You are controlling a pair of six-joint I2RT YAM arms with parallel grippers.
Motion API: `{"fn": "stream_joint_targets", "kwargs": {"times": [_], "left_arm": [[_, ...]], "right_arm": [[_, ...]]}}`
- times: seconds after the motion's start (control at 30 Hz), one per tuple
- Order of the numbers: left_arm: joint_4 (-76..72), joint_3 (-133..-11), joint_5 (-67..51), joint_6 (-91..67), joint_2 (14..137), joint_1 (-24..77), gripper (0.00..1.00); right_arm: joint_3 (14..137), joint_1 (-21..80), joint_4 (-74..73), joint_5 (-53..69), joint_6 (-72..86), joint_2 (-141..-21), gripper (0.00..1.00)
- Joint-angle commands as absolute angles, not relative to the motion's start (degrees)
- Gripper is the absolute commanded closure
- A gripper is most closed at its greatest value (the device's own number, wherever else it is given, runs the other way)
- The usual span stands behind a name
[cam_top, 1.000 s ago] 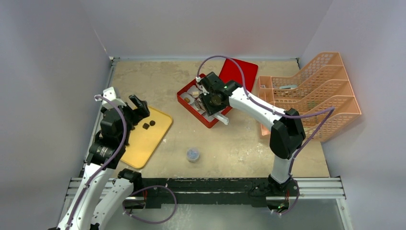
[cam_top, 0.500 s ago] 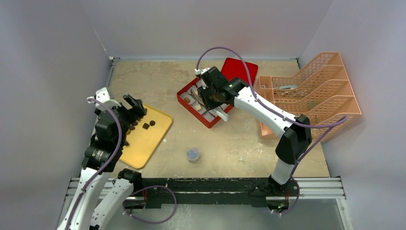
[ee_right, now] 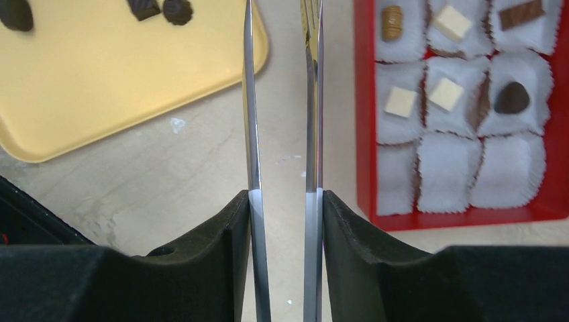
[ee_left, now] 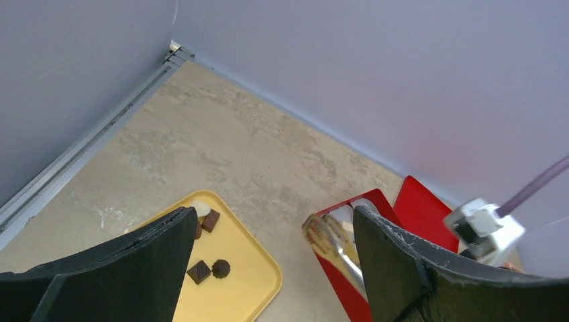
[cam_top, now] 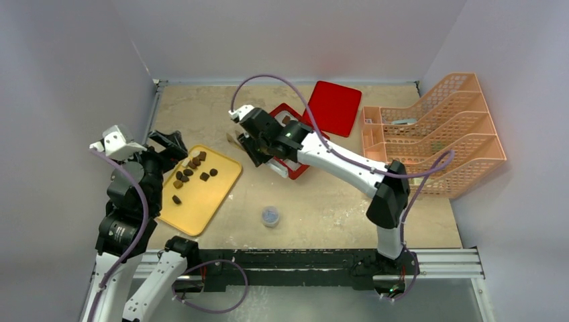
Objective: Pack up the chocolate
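Several dark and tan chocolate pieces [cam_top: 191, 169] lie on a yellow tray [cam_top: 201, 204] at the left; two dark ones also show in the left wrist view [ee_left: 209, 270]. A red box [ee_right: 366, 100] with white paper liners holds several pieces [ee_right: 445, 92]. In the top view the box [cam_top: 295, 168] is mostly hidden under the right arm. My right gripper [ee_right: 285, 201] is shut on metal tongs [ee_right: 249, 100], whose blades stand slightly apart and empty over bare table between tray and box. My left gripper [ee_left: 274, 221] is open and empty, raised above the tray's far left corner.
A red lid [cam_top: 334, 107] lies behind the box. An orange wire rack [cam_top: 436, 134] stands at the right. A small grey-blue cap [cam_top: 270, 215] sits on the table near the front. Walls close in the left, back and right sides.
My right arm has swung left, carrying the tongs off the red box toward the yellow tray. My left arm has drawn back to the left, uncovering more chocolate on the tray.
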State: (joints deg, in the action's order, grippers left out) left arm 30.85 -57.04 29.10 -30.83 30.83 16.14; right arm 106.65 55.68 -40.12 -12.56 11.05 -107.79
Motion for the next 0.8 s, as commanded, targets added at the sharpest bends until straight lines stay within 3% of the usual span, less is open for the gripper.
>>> {"fn": "stream_joint_targets", "kwargs": {"times": [0.0,0.33,0.77], "left_arm": [[31.4,-60.9,31.7,-31.5,29.8,16.0,0.14],[32.5,-63.0,34.7,-31.8,27.4,16.0,0.14],[33.2,-64.0,35.4,-32.1,26.5,16.0,0.15]], "right_arm": [[111.7,58.8,-37.8,-14.0,10.3,-110.8,0.57],[119.7,67.2,-37.6,-17.3,8.3,-120.2,0.57],[126.8,69.4,-37.9,-19.6,4.6,-129.6,0.55]]}}
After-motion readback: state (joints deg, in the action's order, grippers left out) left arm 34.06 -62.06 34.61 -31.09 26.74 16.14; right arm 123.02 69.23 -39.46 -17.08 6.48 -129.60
